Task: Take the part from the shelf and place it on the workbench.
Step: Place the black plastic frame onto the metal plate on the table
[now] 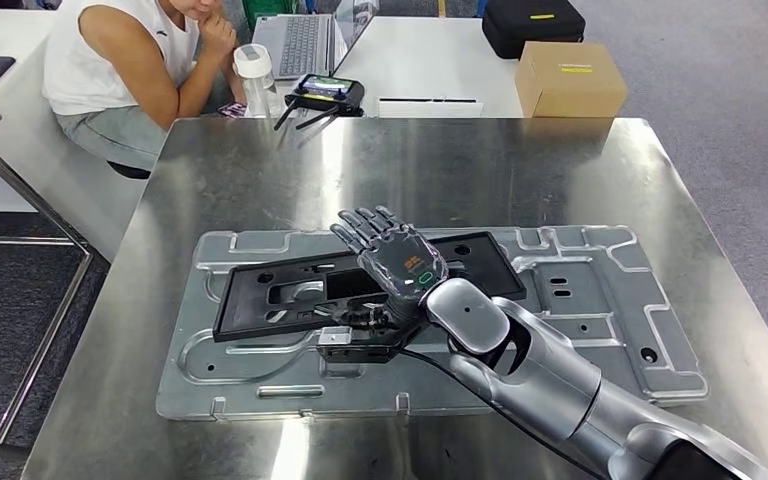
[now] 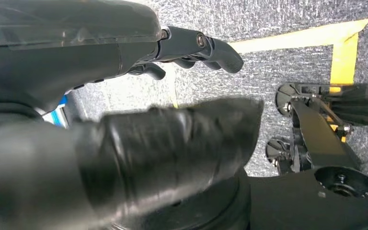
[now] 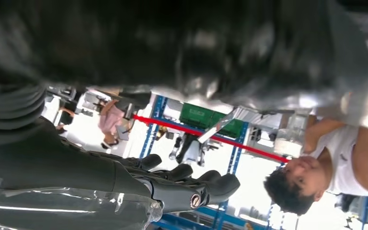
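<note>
steel workbench; grey metal panel flat on it, black part on top

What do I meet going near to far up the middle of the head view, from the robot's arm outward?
Right hand over the black part on the grey metal plate → bare steel workbench → black controller → laptop.

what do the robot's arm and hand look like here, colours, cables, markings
The right arm is glossy silver, built of rounded segments, with a thin black cable running along its underside. The right hand is dark grey with segmented fingers and a clear shell on its back bearing a small orange and green marking. The left hand looks dark grey too, with a thick thumb.
</note>
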You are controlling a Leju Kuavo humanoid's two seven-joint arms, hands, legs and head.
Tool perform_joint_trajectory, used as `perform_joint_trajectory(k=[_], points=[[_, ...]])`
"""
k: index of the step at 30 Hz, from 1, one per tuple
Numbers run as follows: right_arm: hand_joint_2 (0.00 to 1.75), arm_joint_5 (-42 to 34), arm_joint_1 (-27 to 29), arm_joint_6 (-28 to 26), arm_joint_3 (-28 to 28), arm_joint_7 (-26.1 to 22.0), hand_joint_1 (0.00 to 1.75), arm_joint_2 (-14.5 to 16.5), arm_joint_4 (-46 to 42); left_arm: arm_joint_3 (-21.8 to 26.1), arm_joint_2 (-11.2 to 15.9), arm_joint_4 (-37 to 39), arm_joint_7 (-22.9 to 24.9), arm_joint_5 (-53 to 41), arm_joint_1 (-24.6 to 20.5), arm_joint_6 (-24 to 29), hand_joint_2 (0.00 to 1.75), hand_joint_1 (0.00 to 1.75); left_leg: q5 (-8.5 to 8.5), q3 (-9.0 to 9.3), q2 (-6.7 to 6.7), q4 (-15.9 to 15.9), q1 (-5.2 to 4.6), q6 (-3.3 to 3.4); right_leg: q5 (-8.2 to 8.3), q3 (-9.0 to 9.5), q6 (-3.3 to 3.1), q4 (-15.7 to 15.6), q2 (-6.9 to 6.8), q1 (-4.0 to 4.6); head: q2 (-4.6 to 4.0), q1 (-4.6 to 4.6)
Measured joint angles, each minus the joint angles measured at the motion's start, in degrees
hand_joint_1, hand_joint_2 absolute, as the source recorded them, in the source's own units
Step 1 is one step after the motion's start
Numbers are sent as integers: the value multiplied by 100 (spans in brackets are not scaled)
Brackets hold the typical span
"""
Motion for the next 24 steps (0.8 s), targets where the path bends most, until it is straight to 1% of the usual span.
perform_joint_trajectory(k=[1,2,3,4,5,6,7,8,9,10,11,12,13,15,16,17,18,19,20,21,22,23,24], points=[[0,-5,11,-23,-25,33,0,-2,-50,-11,3,1,1,-4,-4,57,0,0,40,35,16,-78,28,43,-79,-25,32,72,0,5,0,3],[0,-3,22,-44,-56,67,0,-3,-101,-27,3,1,1,-8,-9,116,0,0,79,63,35,-144,55,67,-224,-96,39,254,1,11,0,13],[0,5,38,-61,-90,95,0,-6,-150,-46,3,1,-1,-12,-14,172,0,0,104,77,49,-180,71,79,-422,-220,41,555,-3,0,0,22],[0,17,66,-77,-124,119,0,-9,-197,-65,3,2,-3,-14,-18,224,0,0,117,73,56,-191,76,86,-622,-372,50,923,-6,-14,0,32],[0,32,118,-98,-163,143,0,-15,-249,-79,3,2,-8,-15,-20,272,0,0,125,63,60,-187,84,78,-762,-507,66,1264,-7,-37,0,35],[0,47,185,-121,-210,163,0,-25,-306,-89,4,4,-12,-16,-20,314,0,0,133,48,60,-177,96,64,-800,-579,90,1465,-10,-65,0,36],[0,57,255,-151,-270,179,0,-35,-371,-94,8,7,-15,-16,-20,354,0,0,139,28,59,-158,118,39,-731,-556,120,1460,-15,-98,0,36],[0,63,315,-191,-341,191,0,-44,-445,-97,13,10,-17,-16,-20,384,0,0,142,-1,57,-124,148,2,-579,-435,157,1249,-22,-135,0,37],[0,58,359,-235,-424,200,0,-50,-527,-99,19,14,-17,-15,-21,410,0,0,138,-41,56,-69,183,-49,-422,-238,209,868,-32,-179,0,38],[0,49,395,-278,-509,205,0,-52,-608,-101,35,24,-17,-15,-24,435,0,0,133,-87,48,-15,200,-114,-298,-64,251,567,-23,-192,1,38],[0,38,430,-310,-589,209,0,-52,-691,-104,44,32,-17,-14,-26,450,0,0,131,-127,40,39,211,-177,-214,34,258,375,-5,-193,1,40],[0,27,466,-331,-662,210,0,-55,-767,-112,52,39,-17,-14,-29,464,0,0,138,-167,29,86,208,-238,-203,59,229,290,14,-188,1,38],[44,22,503,-339,-719,211,0,-56,-822,-124,59,46,-17,-13,-31,471,0,0,163,-193,16,99,201,-292,-191,10,163,347,38,-163,1,34],[131,16,557,-347,-794,215,0,-60,-920,-156,56,47,-16,-13,-20,474,0,0,218,-239,9,104,226,-373,-163,-91,11,356,42,-159,0,26],[175,11,578,-353,-818,216,0,-60,-961,-175,55,47,-16,-13,-16,477,0,0,156,-285,14,154,242,-394,-116,-138,-51,362,41,-149,0,20],[175,1,599,-359,-843,216,0,-60,-1014,-195,55,47,-17,-12,-11,483,44,0,-7,-358,21,306,249,-401,-69,-188,-106,358,38,-142,0,14],[175,-21,625,-368,-880,211,0,-60,-1070,-213,55,47,-18,-11,-14,494,87,0,-263,-458,28,578,245,-395,-21,-245,-153,354,35,-130,0,-1],[175,-50,663,-375,-923,202,0,-59,-1134,-225,54,47,-19,-10,-19,509,131,0,-562,-566,33,931,228,-380,25,-303,-184,354,31,-108,0,-18],[175,-86,706,-380,-971,190,0,-60,-1199,-233,54,47,-20,-9,-23,531,175,0,-808,-651,33,1298,209,-362,67,-362,-209,355,26,-81,0,-31],[175,-128,757,-384,-1019,175,0,-60,-1263,-237,53,48,-22,-7,-29,556,175,0,-949,-677,32,1580,183,-331,112,-424,-232,357,22,-44,0,-44],[175,-175,811,-384,-1060,163,0,-60,-1329,-240,53,48,-24,-4,-32,581,175,0,-964,-614,31,1691,150,-286,156,-481,-251,359,20,-3,0,-50],[175,-234,869,-382,-1103,151,0,-61,-1405,-243,53,49,-26,-1,-34,606,175,0,-888,-454,29,1614,104,-220,197,-533,-268,360,20,38,0,-52],[175,-308,927,-378,-1146,135,0,-60,-1495,-245,54,50,-28,3,-36,630,175,0,-762,-193,26,1345,45,-128,237,-576,-282,360,21,76,0,-51]])
